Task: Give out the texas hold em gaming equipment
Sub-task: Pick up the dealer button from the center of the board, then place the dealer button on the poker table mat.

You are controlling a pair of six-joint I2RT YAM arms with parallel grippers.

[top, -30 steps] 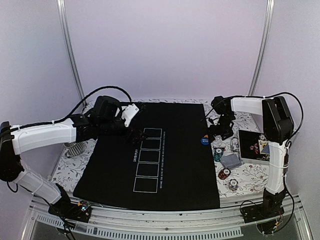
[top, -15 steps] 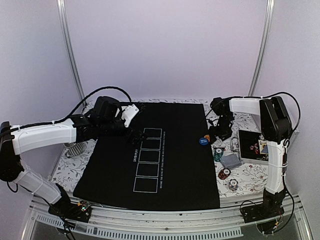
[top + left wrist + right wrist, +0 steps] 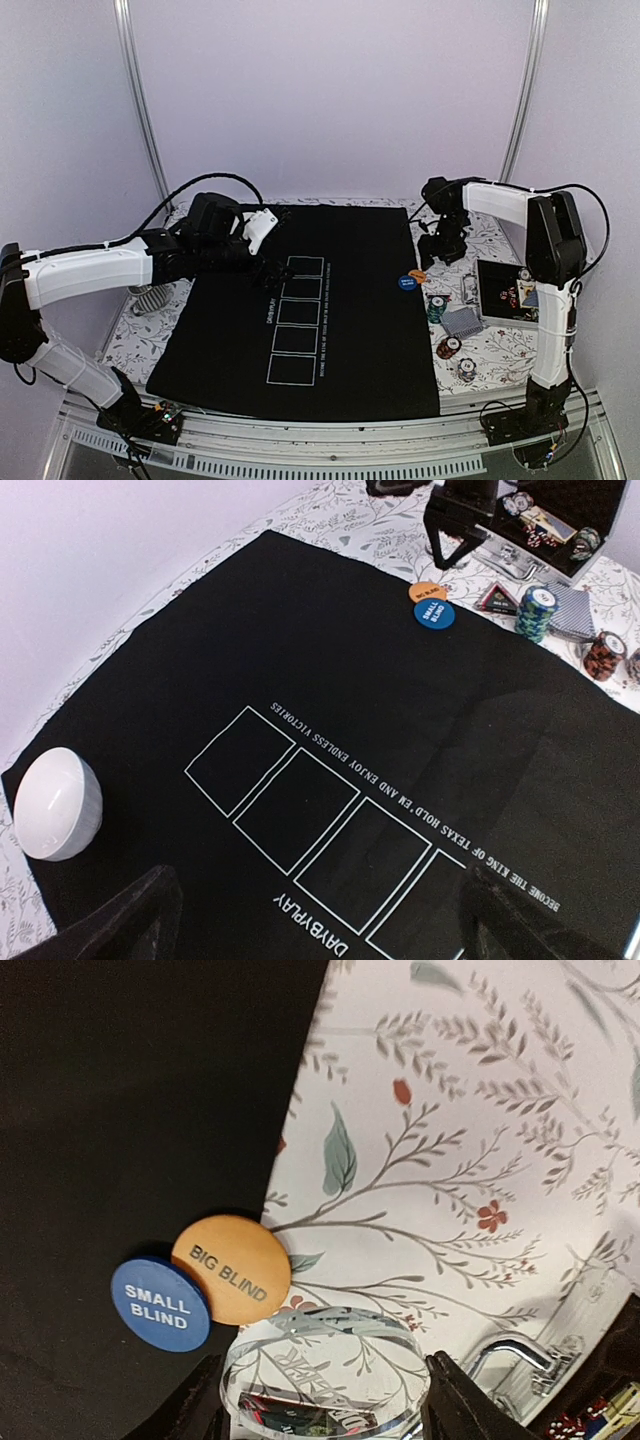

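The right arm reaches over the far right of the tabletop, and its jaws hang just beyond the right edge of the black mat. In the right wrist view those jaws are pinching a clear disc. The disc spans the whole gap between the two dark fingers, and its faint lettering is too blurred to read.

Beneath it lie two round buttons, touching each other. The orange disc, marked BIG BLIND, sits at the mat's right edge. The blue disc, marked SMALL BLIND, lies on the mat just left of it.

Nearer along the right side, on the flowered tabletop, are:
- a small black-red triangle
- a teal chip stack
- grey-blue cards just beside that stack
- a red chip stack
- one more stack, nearer still

An open case lies to the right of them with more chips inside.

The left arm stretches over the far left part of the mat. Its jaws are spread wide with nothing between them, above the row of white rectangles. A white bowl sits at the mat's far left corner.
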